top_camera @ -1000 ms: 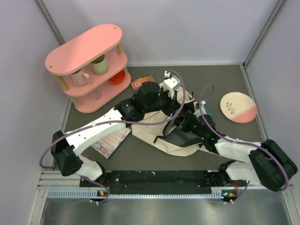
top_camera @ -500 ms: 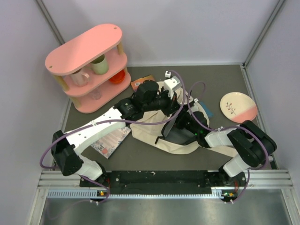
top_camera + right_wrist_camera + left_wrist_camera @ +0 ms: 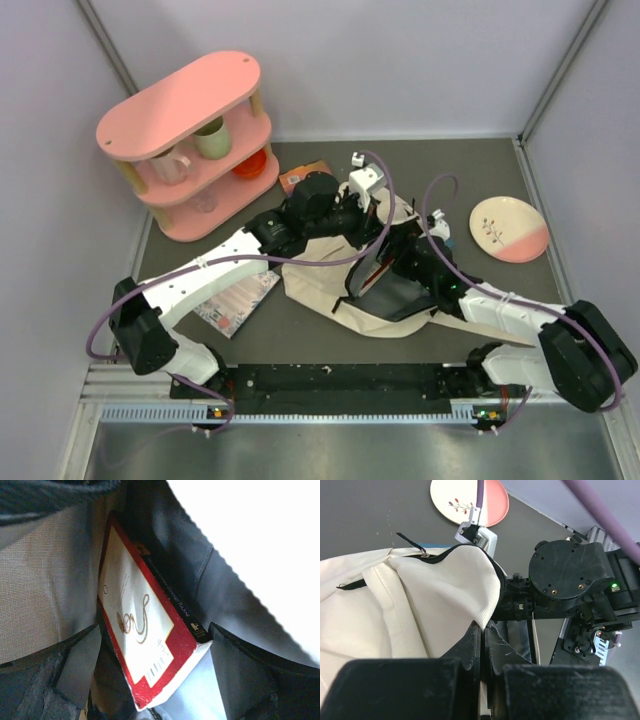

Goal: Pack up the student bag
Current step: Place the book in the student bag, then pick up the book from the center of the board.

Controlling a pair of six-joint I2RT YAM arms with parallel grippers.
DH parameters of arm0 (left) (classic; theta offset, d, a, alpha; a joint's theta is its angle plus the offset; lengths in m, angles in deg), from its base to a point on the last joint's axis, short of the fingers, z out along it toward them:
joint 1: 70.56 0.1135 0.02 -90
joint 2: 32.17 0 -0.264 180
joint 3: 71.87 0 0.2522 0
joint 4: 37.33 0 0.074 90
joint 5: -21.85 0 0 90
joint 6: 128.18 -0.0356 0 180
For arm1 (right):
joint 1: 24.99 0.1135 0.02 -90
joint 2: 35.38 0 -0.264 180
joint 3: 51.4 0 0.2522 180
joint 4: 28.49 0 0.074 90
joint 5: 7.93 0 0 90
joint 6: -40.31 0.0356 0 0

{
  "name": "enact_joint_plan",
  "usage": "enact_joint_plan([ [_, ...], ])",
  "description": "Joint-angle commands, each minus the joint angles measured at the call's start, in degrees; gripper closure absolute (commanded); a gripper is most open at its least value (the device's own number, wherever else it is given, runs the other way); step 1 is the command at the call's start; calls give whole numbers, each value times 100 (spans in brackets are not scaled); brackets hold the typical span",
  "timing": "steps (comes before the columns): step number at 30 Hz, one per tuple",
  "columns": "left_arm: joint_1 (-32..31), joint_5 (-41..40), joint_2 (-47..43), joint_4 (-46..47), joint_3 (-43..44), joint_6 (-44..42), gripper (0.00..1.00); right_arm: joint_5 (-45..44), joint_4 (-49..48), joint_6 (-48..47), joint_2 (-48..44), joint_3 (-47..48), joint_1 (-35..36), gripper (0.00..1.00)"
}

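The student bag [image 3: 320, 290] lies mid-worktop [image 3: 480, 170], its mouth held up by the left claw [image 3: 482, 630], clenched on the cream rim, while a red-and-cream book [image 3: 140, 625] already sits inside between the released, wide-spread fingers of the right claw [image 3: 155, 645]. Packing looks partly done: a flat patterned item [image 3: 238, 298] and an orange pack [image 3: 303, 176] lie outside, the bag unclosed. Since half a second earlier the right elbow has swung out rightward and the mouth gapes wider.

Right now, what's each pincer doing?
Left pincer: closed, pinching the student bag by its cream edge.
Right pincer: open inside the bag; the red book sits between its fingers, apparently not gripped.
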Motion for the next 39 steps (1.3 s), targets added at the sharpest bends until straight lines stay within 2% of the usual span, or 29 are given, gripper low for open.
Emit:
enact_joint_plan([
  [1, 36, 160, -60, 621, 59, 43, 100, -445, 1095, -549, -758, 350, -60, 13],
  [7, 53, 63, -16, 525, 33, 96, 100, -208, 2009, -927, -2280, 297, -68, 14],
  [8, 53, 63, -7, 516, 33, 113, 100, -199, 2342, -928, -2717, 271, -60, 14],
  [13, 62, 150, 151, 498, 59, 193, 100, -155, 3118, -577, -3739, 61, -60, 15],
  [20, 62, 984, 371, 42, 60, 122, 100, -1462, 4524, -532, -5093, 420, -60, 16],
  [21, 62, 1038, 379, 6, 16, 131, 80, -1569, 4673, -611, -5181, 490, -68, 15],
  [22, 62, 1012, 353, -11, -98, 175, 66, -1665, 4727, -646, -5261, 656, -68, 16],
  [23, 62, 908, 301, -3, -186, 279, 60, -1771, 4779, -681, -5270, 736, -60, 15],
  [24, 62, 855, 144, 67, -291, 307, 59, -1798, 4823, -751, -5270, 833, -68, 16],
  [27, 71, -23, -409, 286, -801, 570, 34, -1798, 4947, -787, -5156, 1184, -68, 16],
  [28, 80, -260, -577, 374, -1080, 597, 21, -1798, 4990, -779, -5139, 1307, -68, 16],
  [29, 88, -497, -735, 393, -1205, 684, 17, -1746, 4991, -770, -5095, 1360, -68, 16],
  [30, 97, -1135, -1076, 384, -1311, 781, 13, -1719, 4991, -787, -5086, 1404, -68, 16],
  [32, 132, -1876, -1421, 252, -1610, 1079, 3, -1649, 4965, -779, -5051, 1536, -60, 16],
  [33, 159, -2515, -1753, 191, -1724, 1167, 1, -1562, 4877, -848, -5024, 1545, -68, 16],
  [35, 325, -2993, -2045, -37, -2023, 1430, 1, -994, 4423, -1059, -4876, 1493, -68, 16],
  [37, 649, -3441, -2371, -439, -2287, 1685, 1, -518, 4254, -1104, -4332, 1536, -68, 16],
  [39, 905, -3523, -2661, -635, -2593, 2020, 1, 335, 3990, -1069, -3579, 1572, -68, 16],
])
